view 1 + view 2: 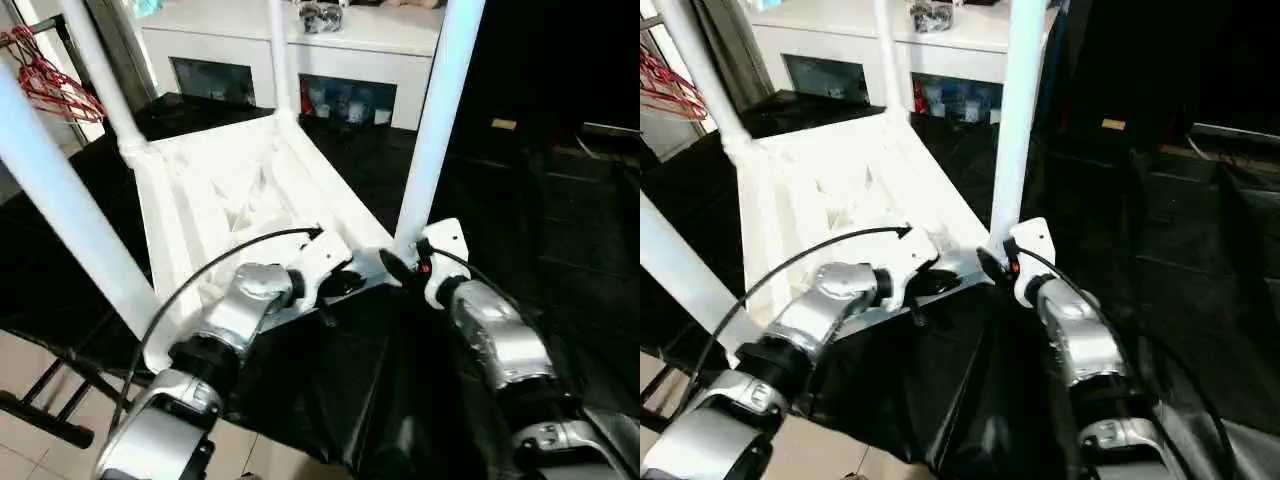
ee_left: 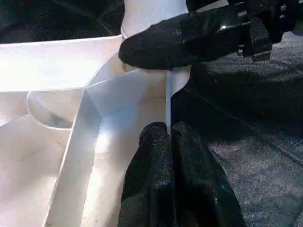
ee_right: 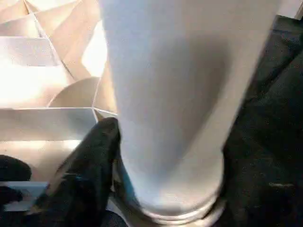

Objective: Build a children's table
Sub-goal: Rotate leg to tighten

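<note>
Left gripper (image 2: 168,137) clamped on near rim of tabletop (image 1: 240,200); right gripper (image 1: 395,268) closed round base of near-right leg (image 1: 435,120) at its socket. Tabletop upside down on black sheet (image 1: 520,210), four legs up. White cabinet (image 1: 350,60) far behind, red hangers (image 1: 50,80) far left.

I note a black sheet (image 1: 340,400) covering the work surface, wrinkled and glossy, hanging over the near edge. Beyond it stands a white cabinet (image 1: 300,45) with 2 glass doors; coloured items sit behind the glass, too dim for me to identify. A small cluttered object (image 1: 320,14) rests on the cabinet top; I cannot tell what it is. Red hangers (image 1: 45,80) hang at far left. Pale floor tiles (image 1: 25,450) show at lower left.
</note>
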Motion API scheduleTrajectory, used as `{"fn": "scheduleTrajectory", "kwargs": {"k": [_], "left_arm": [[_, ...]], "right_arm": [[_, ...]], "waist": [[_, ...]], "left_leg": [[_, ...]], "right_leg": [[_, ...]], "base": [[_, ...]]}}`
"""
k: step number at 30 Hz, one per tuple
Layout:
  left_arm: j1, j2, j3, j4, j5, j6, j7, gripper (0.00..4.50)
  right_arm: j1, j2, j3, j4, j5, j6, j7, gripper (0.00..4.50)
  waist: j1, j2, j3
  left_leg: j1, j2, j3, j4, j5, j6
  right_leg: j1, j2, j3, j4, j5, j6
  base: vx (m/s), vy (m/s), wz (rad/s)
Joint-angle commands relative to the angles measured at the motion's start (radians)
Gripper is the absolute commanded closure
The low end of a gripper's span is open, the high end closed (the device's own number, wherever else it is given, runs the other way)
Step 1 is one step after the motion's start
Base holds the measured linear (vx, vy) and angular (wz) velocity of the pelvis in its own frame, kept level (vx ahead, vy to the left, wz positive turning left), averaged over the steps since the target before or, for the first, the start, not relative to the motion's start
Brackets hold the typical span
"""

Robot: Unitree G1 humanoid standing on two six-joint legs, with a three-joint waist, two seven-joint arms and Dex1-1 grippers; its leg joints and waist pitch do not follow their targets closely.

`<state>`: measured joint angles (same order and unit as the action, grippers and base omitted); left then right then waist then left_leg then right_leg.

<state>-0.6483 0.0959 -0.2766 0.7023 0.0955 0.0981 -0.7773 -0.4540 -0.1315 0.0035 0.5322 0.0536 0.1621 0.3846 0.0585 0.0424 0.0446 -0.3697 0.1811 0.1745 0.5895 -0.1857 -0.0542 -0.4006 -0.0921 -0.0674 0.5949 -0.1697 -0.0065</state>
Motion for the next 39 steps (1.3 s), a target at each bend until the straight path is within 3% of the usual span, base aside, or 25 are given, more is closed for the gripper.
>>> {"fn": "scheduleTrajectory", "kwargs": {"k": [1,7,11,15,17,20,24,27,34,39], "left_arm": [[-0.024,-0.052,-0.040,0.001,0.004,-0.029,0.021,4.50],[0.001,0.017,-0.039,-0.037,-0.019,-0.071,-0.100,4.50],[0.024,0.055,-0.031,-0.074,-0.053,-0.093,-0.197,4.50],[0.056,0.112,-0.035,-0.131,-0.104,-0.095,-0.332,4.50],[0.066,0.134,-0.037,-0.145,-0.119,-0.105,-0.381,4.50],[0.075,0.156,-0.035,-0.162,-0.138,-0.102,-0.431,4.50],[0.087,0.200,-0.034,-0.185,-0.157,-0.084,-0.506,4.50],[0.093,0.224,-0.038,-0.197,-0.165,-0.069,-0.541,4.50],[0.102,0.256,-0.037,-0.214,-0.171,-0.054,-0.585,4.50],[0.104,0.264,-0.039,-0.221,-0.176,-0.046,-0.591,4.50]], "right_arm": [[0.008,0.089,0.100,0.012,0.031,0.015,0.087,1.07],[0.009,-0.009,0.104,-0.021,0.026,-0.003,0.193,0.67],[0.022,-0.083,0.114,-0.055,0.027,-0.029,0.311,0.67],[0.053,-0.179,0.129,-0.124,0.067,-0.045,0.483,0.67],[0.068,-0.215,0.135,-0.153,0.083,-0.046,0.552,0.67],[0.090,-0.261,0.150,-0.196,0.111,-0.026,0.647,0.67],[0.113,-0.317,0.178,-0.236,0.127,-0.009,0.759,0.67],[0.112,-0.328,0.188,-0.241,0.130,-0.002,0.782,1.04],[0.109,-0.340,0.209,-0.257,0.141,0.014,0.831,1.65],[0.109,-0.337,0.217,-0.258,0.138,0.015,0.846,1.82]], "waist": [[0.002,-0.006,-0.060],[-0.002,-0.007,-0.059],[-0.002,-0.007,-0.064],[0.011,-0.008,-0.066],[0.023,-0.005,-0.064],[0.036,-0.009,-0.061],[0.041,-0.008,-0.059],[0.042,-0.009,-0.060],[0.046,-0.014,-0.062],[0.050,-0.016,-0.062]], "left_leg": [[0.004,0.039,-0.013,-0.077,-0.241,0.039],[0.003,0.039,-0.014,-0.079,-0.267,0.035],[0.002,0.041,-0.011,-0.072,-0.213,0.064],[0.002,0.045,-0.008,-0.065,-0.158,0.099],[0.004,0.049,-0.005,-0.064,-0.175,0.110],[0.009,0.052,-0.005,-0.068,-0.207,0.093],[0.007,0.053,-0.007,-0.072,-0.222,0.079],[0.007,0.052,-0.008,-0.072,-0.219,0.070],[0.006,0.051,-0.006,-0.067,-0.172,0.084],[0.006,0.051,-0.006,-0.067,-0.167,0.082]], "right_leg": [[0.048,-0.055,0.038,-0.078,-0.253,-0.202],[0.050,-0.056,0.039,-0.080,-0.269,-0.197],[0.052,-0.056,0.040,-0.068,-0.156,-0.237],[0.056,-0.054,0.037,-0.055,-0.068,-0.274],[0.052,-0.054,0.038,-0.055,-0.088,-0.275],[0.050,-0.056,0.039,-0.061,-0.156,-0.263],[0.047,-0.056,0.041,-0.063,-0.198,-0.248],[0.047,-0.058,0.041,-0.062,-0.207,-0.245],[0.047,-0.058,0.041,-0.057,-0.173,-0.251],[0.047,-0.058,0.041,-0.056,-0.184,-0.247]], "base": [[0.000,0.000,0.00],[0.000,0.000,0.00],[0.000,0.000,0.00],[0.000,0.000,0.00],[0.000,0.000,0.00],[0.000,0.000,0.00],[0.000,0.000,0.00],[0.000,0.000,0.00],[0.000,0.000,0.00],[0.000,0.000,0.00]]}}
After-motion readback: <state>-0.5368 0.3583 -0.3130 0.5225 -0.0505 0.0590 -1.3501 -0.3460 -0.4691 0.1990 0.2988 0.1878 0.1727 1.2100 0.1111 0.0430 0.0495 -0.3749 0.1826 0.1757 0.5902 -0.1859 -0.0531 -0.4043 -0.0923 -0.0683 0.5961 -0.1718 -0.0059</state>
